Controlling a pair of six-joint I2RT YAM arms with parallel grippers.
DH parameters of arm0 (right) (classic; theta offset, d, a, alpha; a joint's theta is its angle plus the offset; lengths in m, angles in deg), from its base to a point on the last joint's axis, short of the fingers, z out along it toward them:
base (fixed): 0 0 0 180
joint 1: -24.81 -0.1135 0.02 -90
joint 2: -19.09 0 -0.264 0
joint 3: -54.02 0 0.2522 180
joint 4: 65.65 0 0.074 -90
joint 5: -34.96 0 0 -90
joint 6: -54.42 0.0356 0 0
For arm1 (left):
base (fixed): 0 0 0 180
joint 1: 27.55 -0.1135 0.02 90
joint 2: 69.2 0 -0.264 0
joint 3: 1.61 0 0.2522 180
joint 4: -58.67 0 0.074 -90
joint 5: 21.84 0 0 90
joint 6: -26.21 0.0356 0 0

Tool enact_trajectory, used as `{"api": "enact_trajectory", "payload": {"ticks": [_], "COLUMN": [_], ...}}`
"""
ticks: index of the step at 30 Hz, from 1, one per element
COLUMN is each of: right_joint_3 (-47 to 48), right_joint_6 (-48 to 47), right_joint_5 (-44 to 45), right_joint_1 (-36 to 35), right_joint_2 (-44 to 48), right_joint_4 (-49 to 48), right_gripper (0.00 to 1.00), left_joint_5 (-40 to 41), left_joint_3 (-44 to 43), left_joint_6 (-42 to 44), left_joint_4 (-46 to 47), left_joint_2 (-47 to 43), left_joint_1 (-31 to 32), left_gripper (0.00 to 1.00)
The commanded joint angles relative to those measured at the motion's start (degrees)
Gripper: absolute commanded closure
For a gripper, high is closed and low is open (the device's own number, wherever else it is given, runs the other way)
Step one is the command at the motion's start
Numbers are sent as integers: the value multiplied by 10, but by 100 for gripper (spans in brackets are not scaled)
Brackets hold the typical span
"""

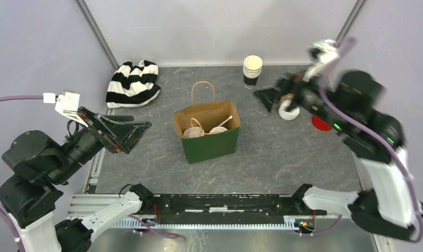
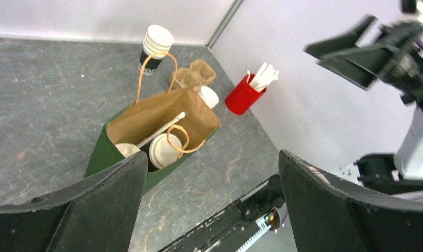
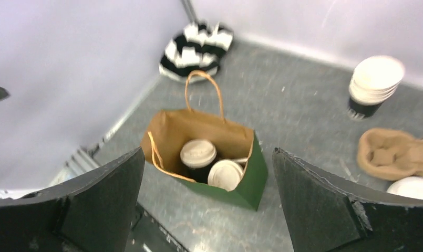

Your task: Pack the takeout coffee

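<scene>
Already the lidded cups (image 3: 198, 153) sit in the bag (image 3: 254, 178), apart from both jaws.

I have the left arm (image 1: 46, 157) folded high at the near left, the left pincer (image 1: 137, 127) pointing right, jaws spread wide, holding nothing. The right arm (image 1: 377, 136) reaches far on the right, blurred; the right pincer (image 1: 269, 97) points left, jaws equally wide, empty.
</scene>
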Motion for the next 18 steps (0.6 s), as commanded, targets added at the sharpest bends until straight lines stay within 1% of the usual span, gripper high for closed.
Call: {"api": "enact_trajectory", "payload": {"ticks": [1,3,5,11,14,15,16,18], "right_joint_3": [-63,-88,-92,-59,-79,-104,-120,-106], "right_joint_6": [-10,-20,-21,-11,-15,-23,-21,-15], "right_joint_5": [111,123,141,184,202,181,179,187], "right_joint_1": [-1,-1,-1,-1,-1,-1,-1,-2], "right_joint_2": [121,160,179,183,193,205,210,195], "right_joint_4": [-78,-98,-96,-61,-57,-77,-82,-61], "right_gripper": [2,2,2,2,2,2,2,2], "left_joint_5": [30,36,40,52,56,58,60,62], "left_joint_3": [-37,-47,-59,-95,-101,-101,-102,-104], "left_joint_6": [14,16,22,42,42,42,39,37], "left_joint_4": [47,60,67,60,57,57,57,57], "left_joint_2": [3,4,8,26,28,28,27,28], "left_joint_1": [2,2,3,5,6,6,6,6], "left_gripper": [0,0,0,0,0,0,0,0]}}
